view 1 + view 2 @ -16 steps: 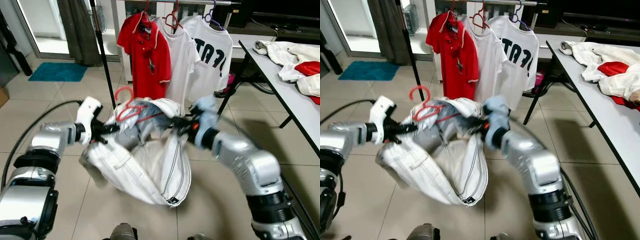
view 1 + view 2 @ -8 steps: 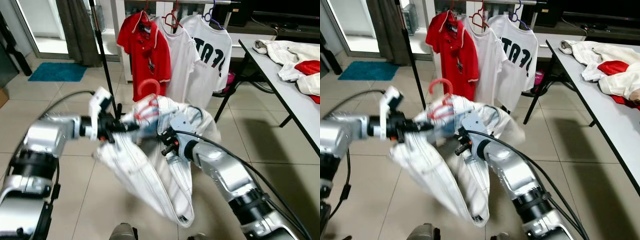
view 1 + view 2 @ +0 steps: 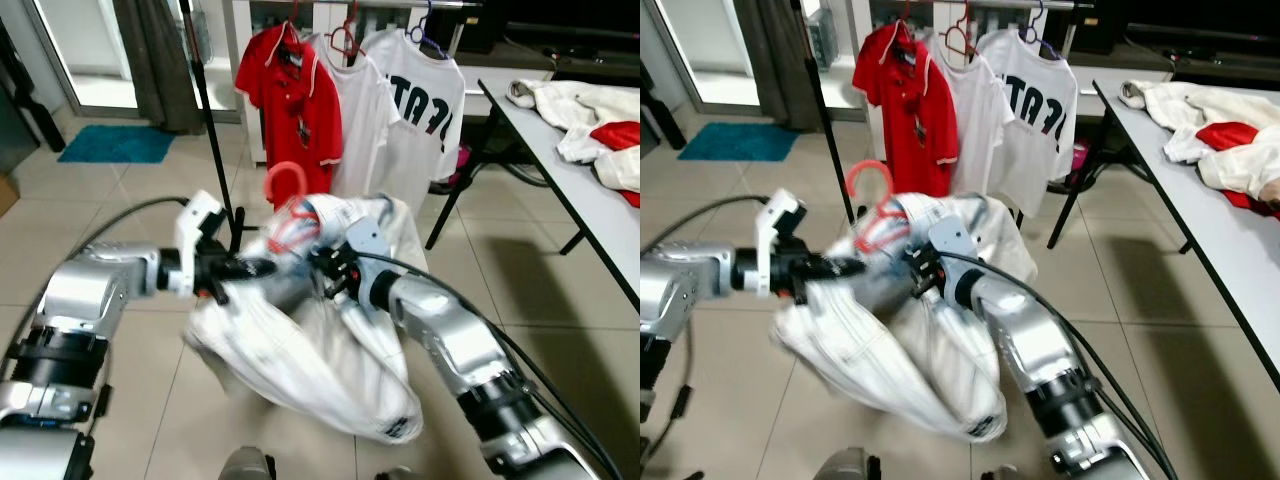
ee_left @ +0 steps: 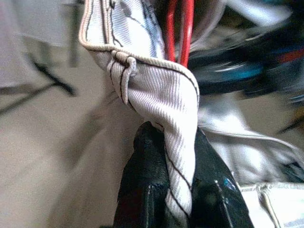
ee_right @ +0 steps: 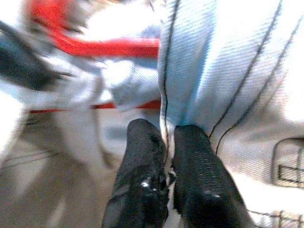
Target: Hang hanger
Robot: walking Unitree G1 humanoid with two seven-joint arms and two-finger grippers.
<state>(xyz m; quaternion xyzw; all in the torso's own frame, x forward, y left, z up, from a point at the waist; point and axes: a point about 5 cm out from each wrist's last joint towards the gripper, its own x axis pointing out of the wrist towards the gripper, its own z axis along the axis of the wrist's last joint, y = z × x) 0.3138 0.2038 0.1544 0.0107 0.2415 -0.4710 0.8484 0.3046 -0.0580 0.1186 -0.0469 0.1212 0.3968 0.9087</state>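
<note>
Left fingers [image 4: 164,156] pinch white trousers [image 3: 300,350]; right fingers [image 5: 164,156] pinch them too; red hanger [image 3: 285,200] inside.

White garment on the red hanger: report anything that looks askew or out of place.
The white garment sits bunched and lopsided on the red hanger, most of it sagging in a heap toward the floor. The left claw and right claw each pinch a fold. More clothes lie crumpled on the table.

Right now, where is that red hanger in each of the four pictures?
Left eye view: red hanger centre, above the white garment.
Right eye view: left of centre.
Left wrist view: red bars at top.
Right wrist view: blurred red bar, upper left.
Shared landmark: the white garment.
</note>
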